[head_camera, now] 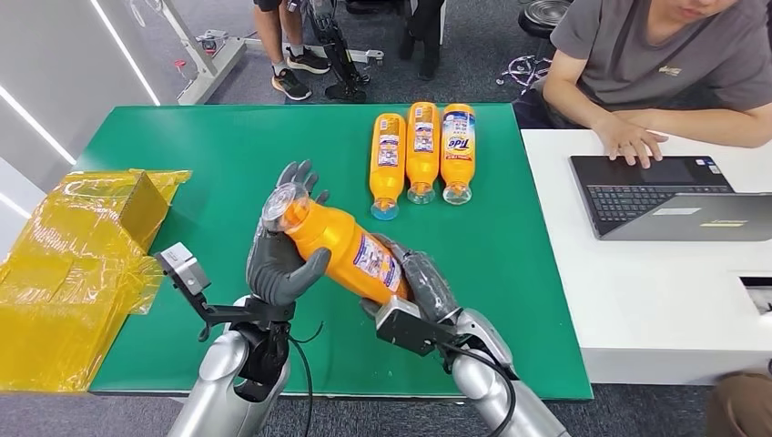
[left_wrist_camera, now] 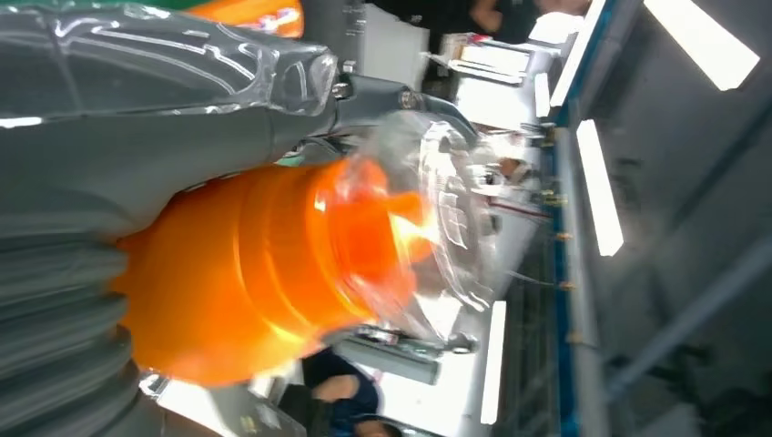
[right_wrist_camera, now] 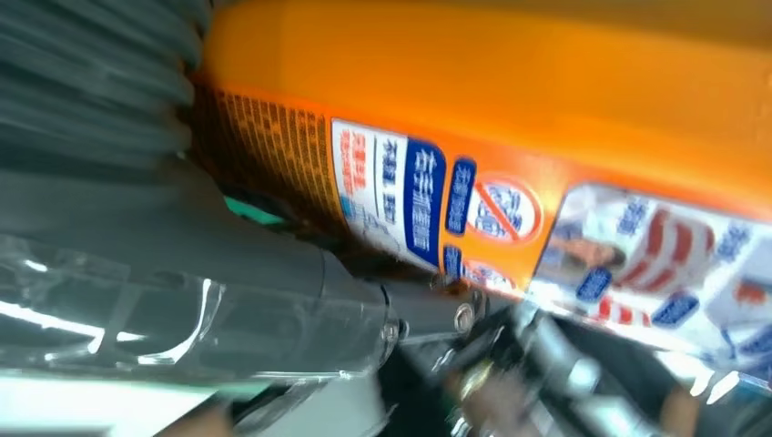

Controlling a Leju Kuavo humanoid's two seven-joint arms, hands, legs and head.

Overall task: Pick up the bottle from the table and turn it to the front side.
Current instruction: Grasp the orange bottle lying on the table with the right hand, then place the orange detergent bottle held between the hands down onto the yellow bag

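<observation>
Clearly, both hands held the orange bottle (head_camera: 341, 250) above the green table (head_camera: 228, 164): left hand (head_camera: 282, 255) cupping its cap end, right hand (head_camera: 423, 287) gripping the base, long axis slanting between them, small-print label up.

The orange bottle (head_camera: 341, 248) sits near the middle of the frame, lifted off the green table, tilted, with its clear cap toward the upper left and its label facing up.
</observation>
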